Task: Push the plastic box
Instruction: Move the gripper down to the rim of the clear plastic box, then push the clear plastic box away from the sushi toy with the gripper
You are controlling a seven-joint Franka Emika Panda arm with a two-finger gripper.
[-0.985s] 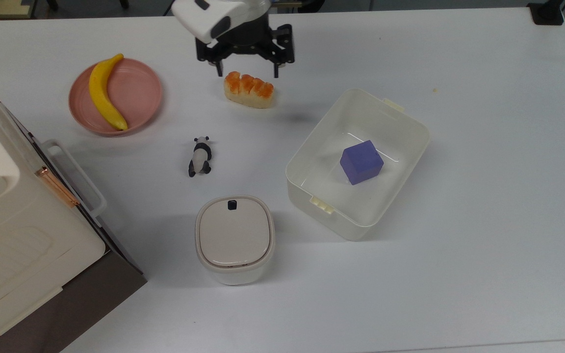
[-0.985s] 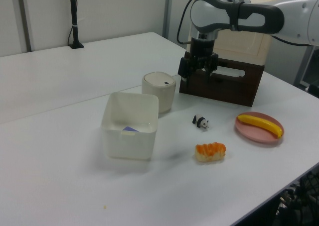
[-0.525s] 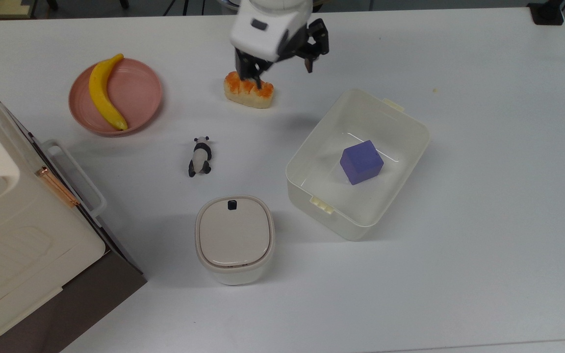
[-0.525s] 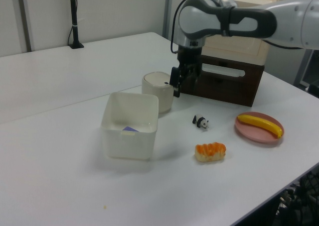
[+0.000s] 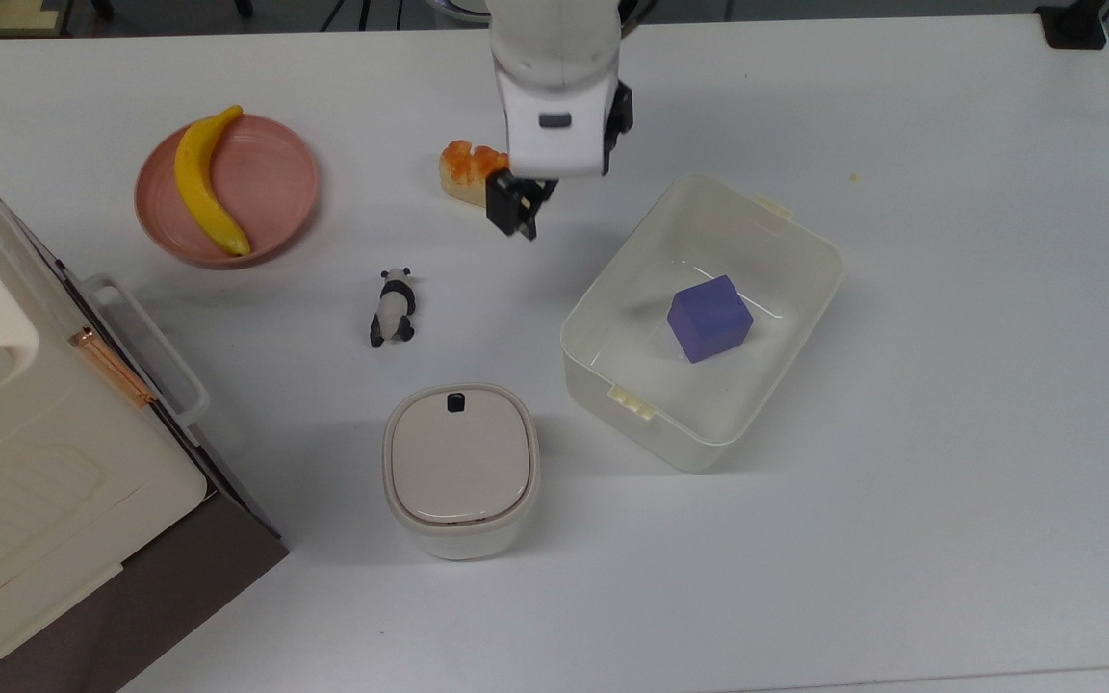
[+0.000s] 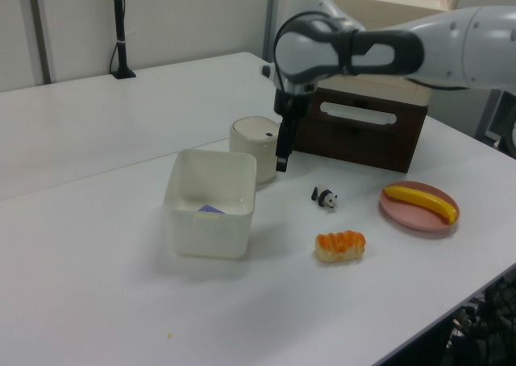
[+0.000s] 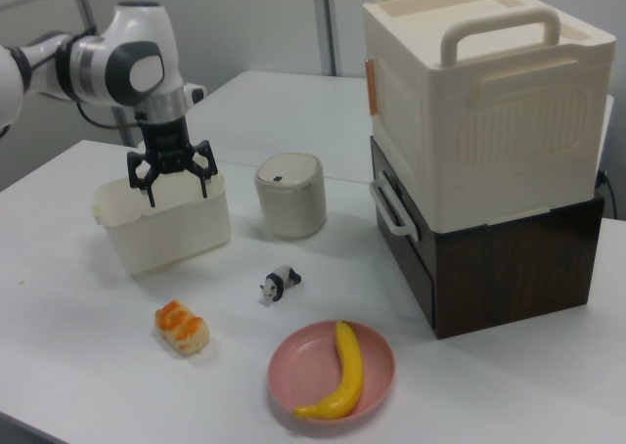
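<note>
I have the tool hanging above the bench, fingers pointing down and spread apart with nothing between them, as the right view shows plainly. In the top view the tool sits just beside the bread roll and partly covers it, and it stands apart from the plastic box, off the box's upper-left long wall. In the left view the tool appears in front of the white canister, above and to the right of the box. I see no contact between tool and box in any view.

The plastic box rests flat on the bench, right of centre in the top view, turned at an angle to the bench edges, open at the top. A purple block lies inside it on the floor of the box, roughly central. Small clip tabs show on two of its sides.

Other items noted in the top view: the canister with beige lid stands near the box, to its lower left; a panda figure lies between the canister and the bread roll; a pink plate carries a banana at the upper left. A cream appliance sits on a dark brown base at the top view's left edge.
</note>
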